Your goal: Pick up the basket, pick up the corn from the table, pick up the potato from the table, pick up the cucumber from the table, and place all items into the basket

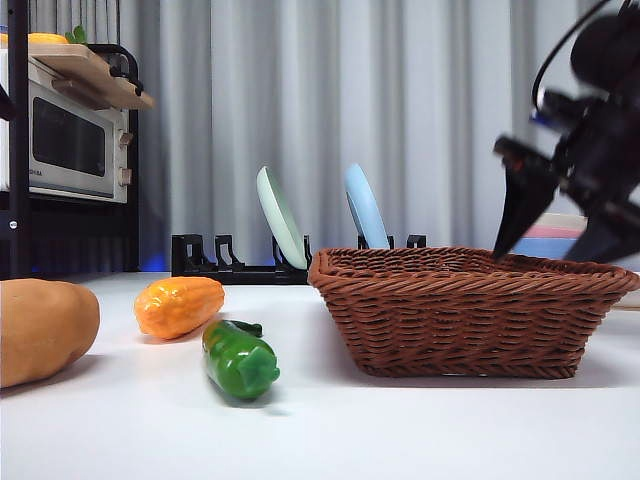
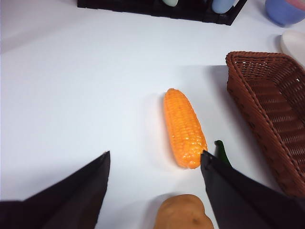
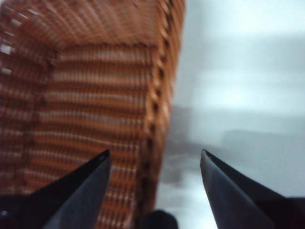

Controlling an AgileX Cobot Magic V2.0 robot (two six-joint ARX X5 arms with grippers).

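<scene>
First step in hand: taking hold of the basket [image 1: 470,310]. The right pincer [image 1: 560,235] hung over the basket's far right rim, released and wide, one jaw inside the wall and one outside it, gripping nothing; the wrist view showed the braided rim running between the jaws. Judged next move: lower until the rim sits between the jaws, then close on the wall. The left pincer [image 2: 155,164] hovered above the surface [image 2: 86,86], likewise released and empty, with the corn [image 2: 184,129] lying between its jaws' lines but not touched. Corn, cucumber [image 1: 240,358] and potato [image 1: 40,330] all lay on the surface beside the basket, none yet inside; the basket stood empty on the surface.
</scene>
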